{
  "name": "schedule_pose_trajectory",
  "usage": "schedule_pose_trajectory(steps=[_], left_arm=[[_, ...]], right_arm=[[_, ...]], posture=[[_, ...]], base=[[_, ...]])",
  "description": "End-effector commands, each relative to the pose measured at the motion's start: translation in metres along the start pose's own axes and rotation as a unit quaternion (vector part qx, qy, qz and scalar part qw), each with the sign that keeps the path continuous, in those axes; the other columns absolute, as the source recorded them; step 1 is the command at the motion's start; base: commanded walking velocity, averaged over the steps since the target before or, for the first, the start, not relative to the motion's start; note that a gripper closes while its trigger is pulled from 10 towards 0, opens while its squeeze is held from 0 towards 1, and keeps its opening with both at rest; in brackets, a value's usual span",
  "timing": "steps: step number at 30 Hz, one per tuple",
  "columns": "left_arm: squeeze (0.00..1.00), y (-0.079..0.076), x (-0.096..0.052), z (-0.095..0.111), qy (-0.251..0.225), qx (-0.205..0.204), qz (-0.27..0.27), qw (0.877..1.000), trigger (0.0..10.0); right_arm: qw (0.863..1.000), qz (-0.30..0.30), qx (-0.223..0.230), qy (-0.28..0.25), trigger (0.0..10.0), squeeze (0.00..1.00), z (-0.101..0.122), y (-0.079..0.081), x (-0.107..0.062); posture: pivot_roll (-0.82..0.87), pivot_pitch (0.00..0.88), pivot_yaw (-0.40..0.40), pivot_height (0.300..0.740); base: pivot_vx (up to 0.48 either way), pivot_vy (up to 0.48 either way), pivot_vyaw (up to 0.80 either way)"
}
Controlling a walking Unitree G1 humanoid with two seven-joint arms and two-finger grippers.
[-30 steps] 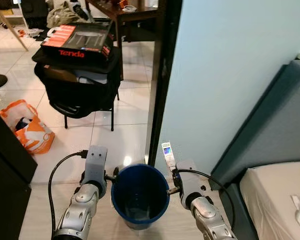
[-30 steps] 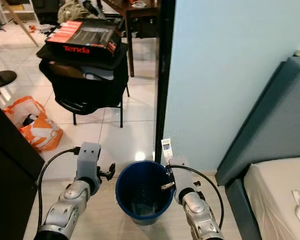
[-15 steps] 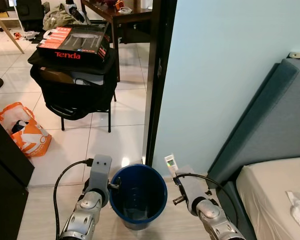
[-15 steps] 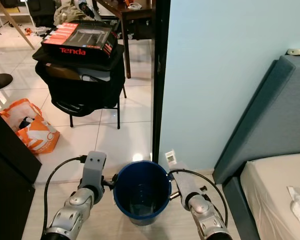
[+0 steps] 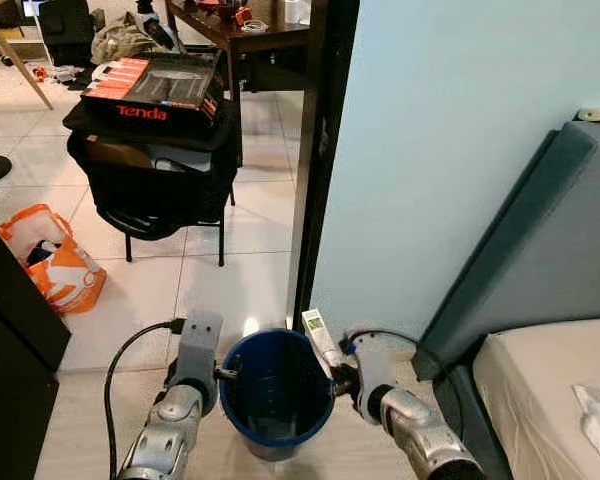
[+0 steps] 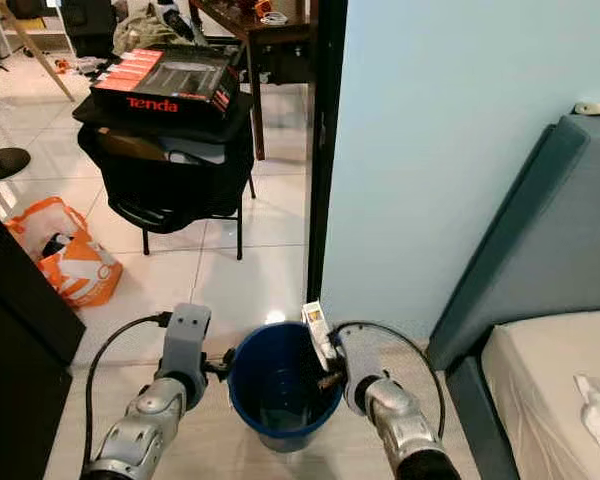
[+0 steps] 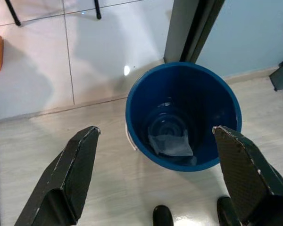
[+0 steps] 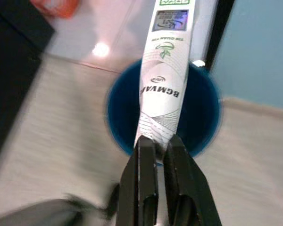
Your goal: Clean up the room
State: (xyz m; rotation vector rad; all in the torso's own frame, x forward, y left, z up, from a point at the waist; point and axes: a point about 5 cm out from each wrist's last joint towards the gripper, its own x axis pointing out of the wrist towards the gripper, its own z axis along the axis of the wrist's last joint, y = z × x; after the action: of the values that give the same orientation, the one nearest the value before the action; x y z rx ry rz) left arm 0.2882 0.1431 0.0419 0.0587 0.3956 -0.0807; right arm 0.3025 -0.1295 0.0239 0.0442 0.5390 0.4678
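Two grippers sit by a blue bucket point(image 5: 276, 392) on the floor. The right gripper point(image 8: 158, 141) has its two black fingers squeezed tight on the bottom end of a white tube point(image 8: 166, 82) with green and black print. The tube sticks up at the bucket's right rim point(image 6: 317, 334), leaning in over the opening. The left gripper point(image 7: 155, 141) has its fingers spread wide apart, with nothing between them, and it waits just beside the bucket's left rim. Inside the bucket, at the bottom, lies a crumpled bit of pale paper point(image 7: 170, 144). The bucket stands near the foot of a dark door frame point(image 5: 315, 150) where the light blue wall point(image 5: 450, 140) begins. Farther off is a black chair point(image 5: 160, 180) with a red and black box point(image 5: 152, 86) on top. An orange bag point(image 5: 50, 262) lies on the floor tiles.
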Motion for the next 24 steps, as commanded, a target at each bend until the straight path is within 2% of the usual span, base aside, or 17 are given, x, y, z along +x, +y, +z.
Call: schedule_pose_trajectory(steps=[1, 2, 3, 4, 6, 7, 8, 16, 24], left_arm=[[0.0, -0.001, -0.002, -0.001, -0.001, -0.002, -0.013, 1.0, 10.0], [0.0, -0.001, -0.002, -0.001, -0.001, -0.002, -0.013, 1.0, 10.0], [0.0, 0.0, -0.001, 0.0, -0.002, 0.001, -0.013, 1.0, 10.0], [0.0, 0.0, -0.001, 0.0, -0.002, 0.001, -0.013, 1.0, 10.0], [0.0, 0.003, 0.001, 0.004, -0.008, 0.007, -0.006, 1.0, 10.0], [0.0, 0.003, 0.001, 0.004, -0.008, 0.007, -0.006, 1.0, 10.0], [0.0, 0.004, 0.002, 0.006, -0.011, 0.008, -0.003, 1.0, 10.0], [0.0, 0.004, 0.002, 0.009, -0.018, 0.003, 0.004, 1.0, 10.0], [0.0, 0.003, 0.001, 0.012, -0.03, 0.002, -0.005, 1.0, 10.0]], right_arm=[[1.0, 0.015, 0.005, 0.01, 10.0, 0.0, 0.005, -0.002, 0.003], [1.0, 0.015, 0.005, 0.01, 10.0, 0.0, 0.005, -0.002, 0.003], [1.0, 0.011, -0.023, 0.015, 10.0, 0.0, 0.009, -0.004, 0.004], [1.0, 0.011, -0.023, 0.015, 10.0, 0.0, 0.009, -0.004, 0.004], [0.995, -0.015, -0.093, 0.018, 10.0, 0.0, 0.013, -0.008, 0.006], [0.995, -0.015, -0.093, 0.018, 10.0, 0.0, 0.013, -0.008, 0.006], [0.993, -0.022, -0.111, 0.019, 10.0, 0.0, 0.013, -0.009, 0.007], [0.991, -0.029, -0.13, 0.009, 10.0, 0.0, 0.014, -0.003, 0.009], [0.99, -0.054, -0.13, 0.001, 10.0, 0.0, 0.018, -0.007, 0.01]], posture=[[0.02, 0.137, -0.022, 0.732], [0.02, 0.137, -0.022, 0.732], [0.02, 0.137, -0.022, 0.732], [0.02, 0.137, -0.022, 0.732], [0.02, 0.14, -0.023, 0.732], [0.02, 0.14, -0.023, 0.732], [0.02, 0.14, -0.023, 0.732], [0.03, 0.138, -0.025, 0.732], [0.03, 0.14, -0.022, 0.732]], base=[[0.0, 0.0, 0.0], [0.0, 0.0, 0.0], [0.0, 0.0, 0.0], [0.0, 0.0, 0.0], [0.0, 0.0, 0.0], [0.0, 0.0, 0.0], [0.0, 0.0, 0.0], [0.0, 0.0, 0.0], [0.0, 0.0, 0.0]])
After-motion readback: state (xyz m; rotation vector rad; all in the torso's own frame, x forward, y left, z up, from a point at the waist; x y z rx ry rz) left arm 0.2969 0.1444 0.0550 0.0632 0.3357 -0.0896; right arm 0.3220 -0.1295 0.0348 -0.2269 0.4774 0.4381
